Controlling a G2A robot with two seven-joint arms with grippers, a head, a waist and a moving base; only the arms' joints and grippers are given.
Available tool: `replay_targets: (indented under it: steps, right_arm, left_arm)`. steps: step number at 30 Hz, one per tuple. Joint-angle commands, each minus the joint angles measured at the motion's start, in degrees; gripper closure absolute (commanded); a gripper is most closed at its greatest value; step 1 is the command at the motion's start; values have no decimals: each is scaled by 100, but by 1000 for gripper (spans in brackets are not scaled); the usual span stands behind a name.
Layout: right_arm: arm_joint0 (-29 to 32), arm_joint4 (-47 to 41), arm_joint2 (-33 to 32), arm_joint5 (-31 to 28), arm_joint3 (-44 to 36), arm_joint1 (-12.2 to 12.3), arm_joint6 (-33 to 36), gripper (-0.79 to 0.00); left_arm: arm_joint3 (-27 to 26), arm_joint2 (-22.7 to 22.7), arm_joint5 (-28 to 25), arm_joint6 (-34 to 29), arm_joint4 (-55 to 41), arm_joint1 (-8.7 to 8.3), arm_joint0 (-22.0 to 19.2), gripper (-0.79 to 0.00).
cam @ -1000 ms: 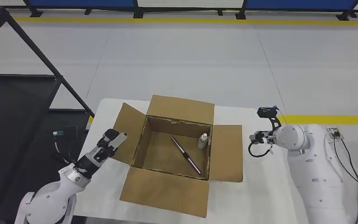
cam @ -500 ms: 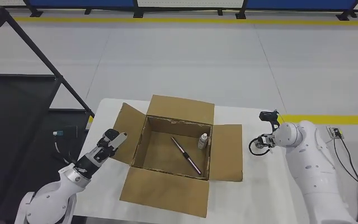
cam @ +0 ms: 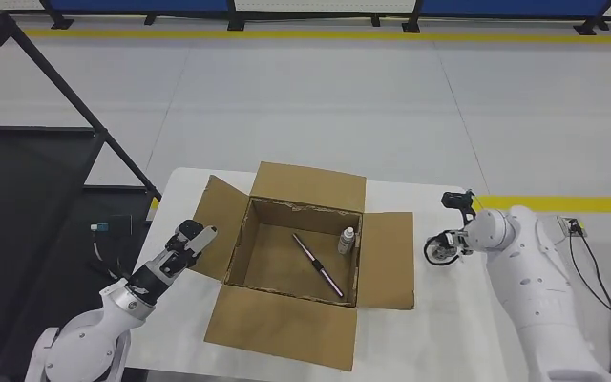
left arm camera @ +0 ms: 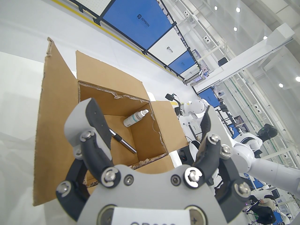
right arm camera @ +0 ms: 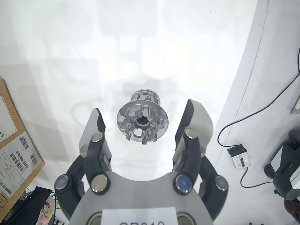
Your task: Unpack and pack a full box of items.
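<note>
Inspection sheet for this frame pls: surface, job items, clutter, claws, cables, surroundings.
Surface: white table, glossy top.
Job's things: cardboard box open, flaps spread; metal rod lying flat inside; spray bottle against an inside wall; metal flanged part standing on the table beside the box.
Clutter: nothing seen.
Claws: left claw open, empty, by the box's side flap; right claw open around that part, fingers apart from it.
Cables: black cable on the floor past the table edge.
Surroundings: pale floor, yellow line, blue panels.
</note>
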State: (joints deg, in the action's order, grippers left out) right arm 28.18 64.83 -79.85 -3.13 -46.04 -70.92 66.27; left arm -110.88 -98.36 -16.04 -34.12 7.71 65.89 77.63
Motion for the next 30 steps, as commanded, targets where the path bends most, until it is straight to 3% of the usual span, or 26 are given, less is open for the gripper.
replay_targets:
  steps: [1,5,11,16,21,24,27,30]
  right_arm:
    - [11,14,-13,48,-96,16,-16,-739]
    - [185,-59,-164,208,-885,68,-155,-785]
    - [1131,-342,-296,287,-4028,126,-34,-785]
    - [1447,-783,246,-216,-5627,98,264,-776]
    - [866,-1070,1519,-718,-5540,-50,535,-745]
    - [321,-1232,2345,-891,-4911,-203,758,-702]
    - [-276,-1003,3246,-660,-4064,-440,890,-674]
    - [-678,-1363,3717,-808,-3378,-646,871,-662]
  left_arm:
    - [0,0,0,0,0,0,0,-785]
    - [0,0,0,0,0,0,0,-785]
    - [0,0,0,0,0,0,0,-785]
    - [0,0,0,0,0,0,0,-785]
    - [-7,3,8,43,-5,1,16,-785]
    - [-45,-41,9,211,-6,-1,115,-785]
    - [-66,-141,4,314,-72,-9,217,-785]
    - [-85,-218,0,345,-107,-20,278,-785]
